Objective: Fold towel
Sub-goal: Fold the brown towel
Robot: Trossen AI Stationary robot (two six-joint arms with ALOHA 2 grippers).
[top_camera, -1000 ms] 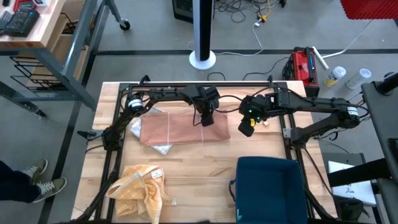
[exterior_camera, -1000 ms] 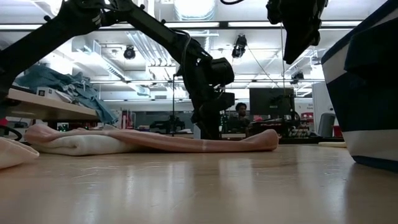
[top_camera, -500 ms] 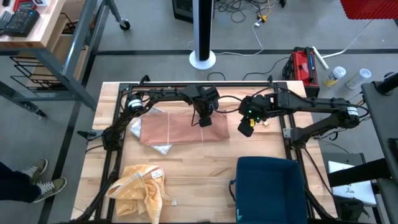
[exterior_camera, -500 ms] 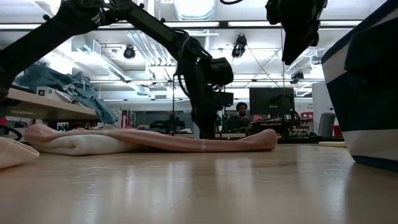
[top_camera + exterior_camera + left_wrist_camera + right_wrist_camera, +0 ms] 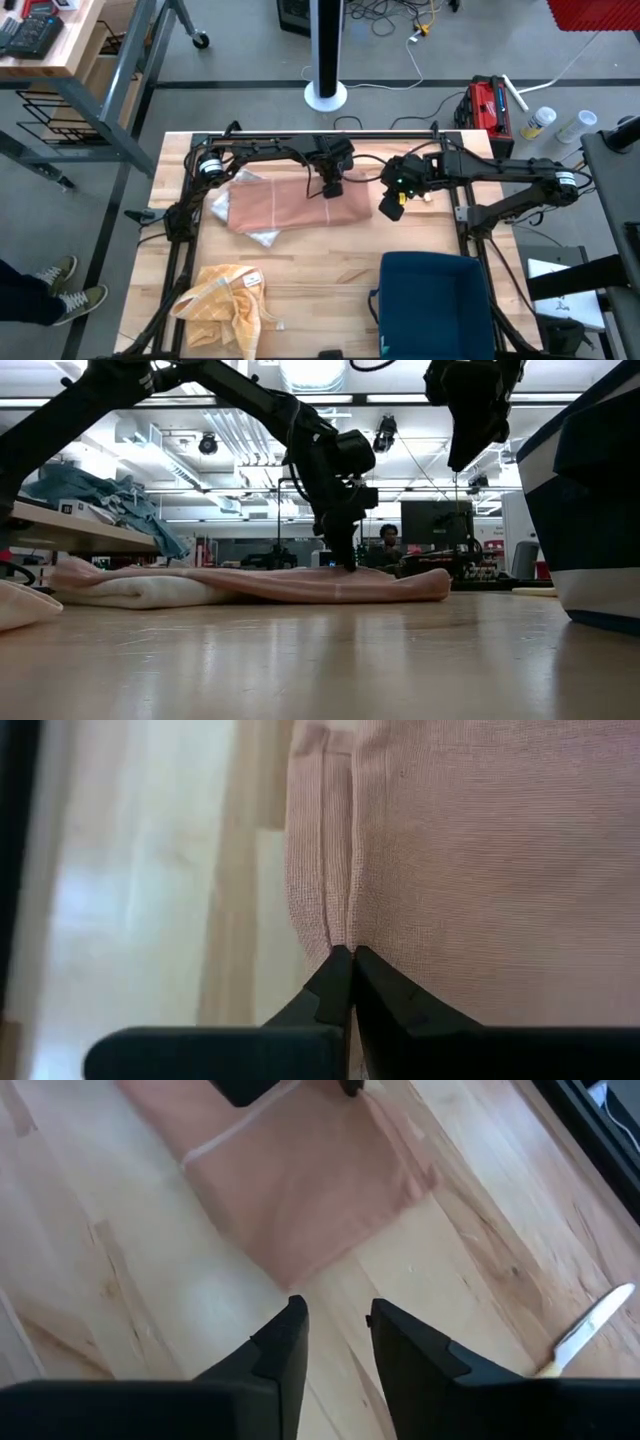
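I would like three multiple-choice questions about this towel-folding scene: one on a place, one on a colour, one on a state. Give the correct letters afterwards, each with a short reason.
1. Where does the yellow cloth lie on the table?
A. by the front edge on the left arm's side
B. on the pink towel
C. inside the blue bin

2. What colour is the towel under the left gripper?
A. green
B. pink
C. white

3. How is the right gripper?
A. clamped on the towel
B. open above the table
C. holding the yellow cloth

Answers: 1 A, the high view shows it there. 2 B, the fabric is pink. 3 B, its fingers stand apart, empty.
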